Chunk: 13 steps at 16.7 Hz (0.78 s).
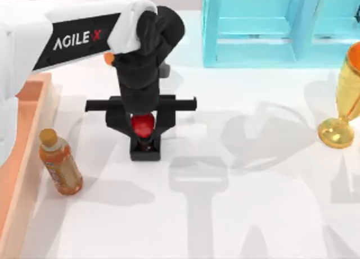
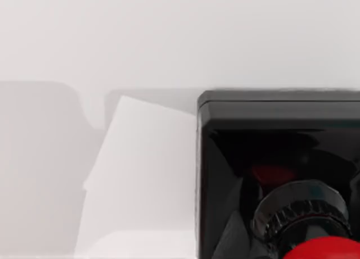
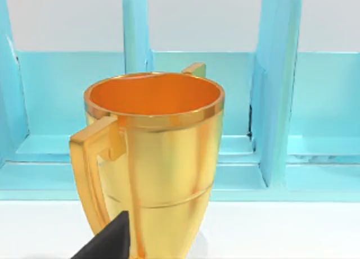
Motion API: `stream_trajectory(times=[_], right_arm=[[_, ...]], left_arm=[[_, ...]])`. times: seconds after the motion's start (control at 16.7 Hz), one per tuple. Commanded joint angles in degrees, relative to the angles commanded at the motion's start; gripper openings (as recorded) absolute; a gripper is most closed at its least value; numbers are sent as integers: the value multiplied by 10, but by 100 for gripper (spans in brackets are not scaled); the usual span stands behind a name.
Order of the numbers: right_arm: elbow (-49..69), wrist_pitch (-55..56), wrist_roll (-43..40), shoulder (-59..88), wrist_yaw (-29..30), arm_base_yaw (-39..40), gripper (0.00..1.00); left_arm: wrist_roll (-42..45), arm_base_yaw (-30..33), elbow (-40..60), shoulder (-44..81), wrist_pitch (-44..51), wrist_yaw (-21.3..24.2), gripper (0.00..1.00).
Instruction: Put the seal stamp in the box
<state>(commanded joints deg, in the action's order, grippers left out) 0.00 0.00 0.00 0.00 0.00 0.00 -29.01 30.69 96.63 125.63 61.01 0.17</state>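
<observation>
Your left gripper (image 1: 144,136) straddles the seal stamp (image 1: 144,140) with jaws flanking its knob; whether they touch it is unclear. You must lift and carry it to the box (image 1: 22,158) at the table's left.

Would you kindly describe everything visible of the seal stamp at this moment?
The seal stamp with black cube-shaped base and glossy red round knob stands upright on the white table, right of the peach-orange wood-toned box and not in it. The left wrist view shows a ribbed black collar under the knob, and the base looks like shiny plastic. The left gripper reaches down over it, its black fingers flanking the knob; whether they touch it is unclear.
</observation>
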Motion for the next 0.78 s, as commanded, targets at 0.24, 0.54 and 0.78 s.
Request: stream_trajectory(times=[0.24,0.54,0.78], right_arm=[[0,0,0,0,0,0,100],[0,0,0,0,0,0,100],[0,0,0,0,0,0,100]], left_arm=[[0,0,2,0,2,0,0],[-1,1,82,-3,91,0,0],[-2,1,171,-14,188,0,0]])
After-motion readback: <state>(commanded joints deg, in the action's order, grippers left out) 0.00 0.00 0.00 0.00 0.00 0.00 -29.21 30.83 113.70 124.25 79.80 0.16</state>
